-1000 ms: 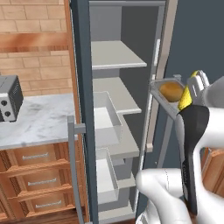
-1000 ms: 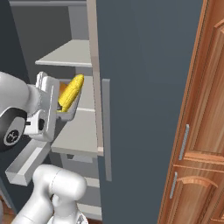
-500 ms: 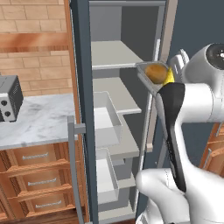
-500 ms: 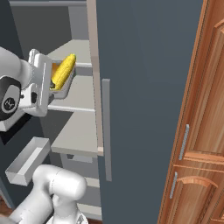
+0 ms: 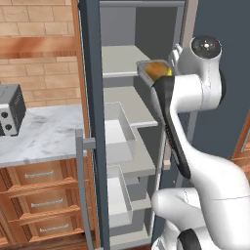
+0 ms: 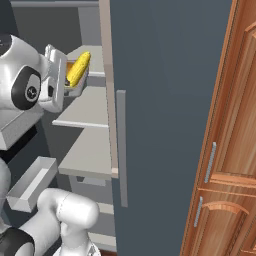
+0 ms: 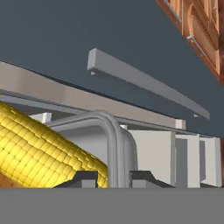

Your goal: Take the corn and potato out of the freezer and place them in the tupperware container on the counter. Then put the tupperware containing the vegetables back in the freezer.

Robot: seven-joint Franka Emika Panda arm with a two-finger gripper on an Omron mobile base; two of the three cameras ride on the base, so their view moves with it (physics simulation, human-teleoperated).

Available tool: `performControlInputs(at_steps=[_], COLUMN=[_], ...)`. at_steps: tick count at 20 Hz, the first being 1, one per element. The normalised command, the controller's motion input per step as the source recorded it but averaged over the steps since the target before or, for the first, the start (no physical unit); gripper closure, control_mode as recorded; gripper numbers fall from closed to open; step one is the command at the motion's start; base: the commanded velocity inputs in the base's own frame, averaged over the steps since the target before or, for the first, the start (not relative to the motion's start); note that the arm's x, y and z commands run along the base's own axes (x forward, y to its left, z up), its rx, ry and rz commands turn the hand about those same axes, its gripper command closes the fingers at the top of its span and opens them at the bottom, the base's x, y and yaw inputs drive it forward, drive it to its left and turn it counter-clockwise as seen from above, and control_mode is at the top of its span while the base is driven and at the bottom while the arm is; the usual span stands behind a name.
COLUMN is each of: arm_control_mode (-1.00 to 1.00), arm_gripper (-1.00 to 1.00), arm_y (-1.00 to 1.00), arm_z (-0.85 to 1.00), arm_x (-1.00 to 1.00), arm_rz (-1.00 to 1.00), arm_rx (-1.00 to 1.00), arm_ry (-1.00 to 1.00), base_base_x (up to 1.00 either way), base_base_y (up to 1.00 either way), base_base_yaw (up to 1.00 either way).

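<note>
The gripper is clamped on the rim of the tupperware container: in the hand view its two dark finger tips sit on either side of the grey flared rim, close together with the rim between them. The corn lies inside the container, its knobbly yellow length running along the tray toward the gripped edge.

In the left base view the arm reaches up into the open freezer and holds the tupperware container in the air, at the front edge of the upper pale grey shelf, beside the right side wall. The potato sits in the tray as a golden-brown lump, with a sliver of the corn just beside it against the white wrist.

The right base view shows the corn lying tilted in the tupperware container, which is held just off the front edge of the upper shelf, left of the dark freezer door and its long grey handle.

The counter stands to the left of the freezer, well apart from the container, with a toaster oven at its left edge
</note>
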Motion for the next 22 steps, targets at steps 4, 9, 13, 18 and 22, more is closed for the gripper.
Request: performControlInputs(at_steps=[4,9,13,18,22], arm_control_mode=[-1.0,-1.0,-1.0,-1.0,-1.0], arm_gripper=[1.0,1.0,1.0,1.0,1.0], arm_y=[0.27,0.01,0.02,0.12,0.18], arm_z=[0.16,0.2,0.04,-0.03,-0.16], arm_x=[0.94,0.87,0.83,0.88,0.87], arm_rz=[0.0,0.0,0.0,0.0,0.0], arm_rx=[0.0,0.0,0.0,0.0,0.0], arm_ry=[0.08,0.12,0.07,0.05,0.04], base_base_x=[0.0,0.0,0.0,0.0,0.0], base_base_y=[0.0,0.0,0.0,0.0,0.0], base_base_yaw=[0.0,0.0,0.0,0.0,0.0])
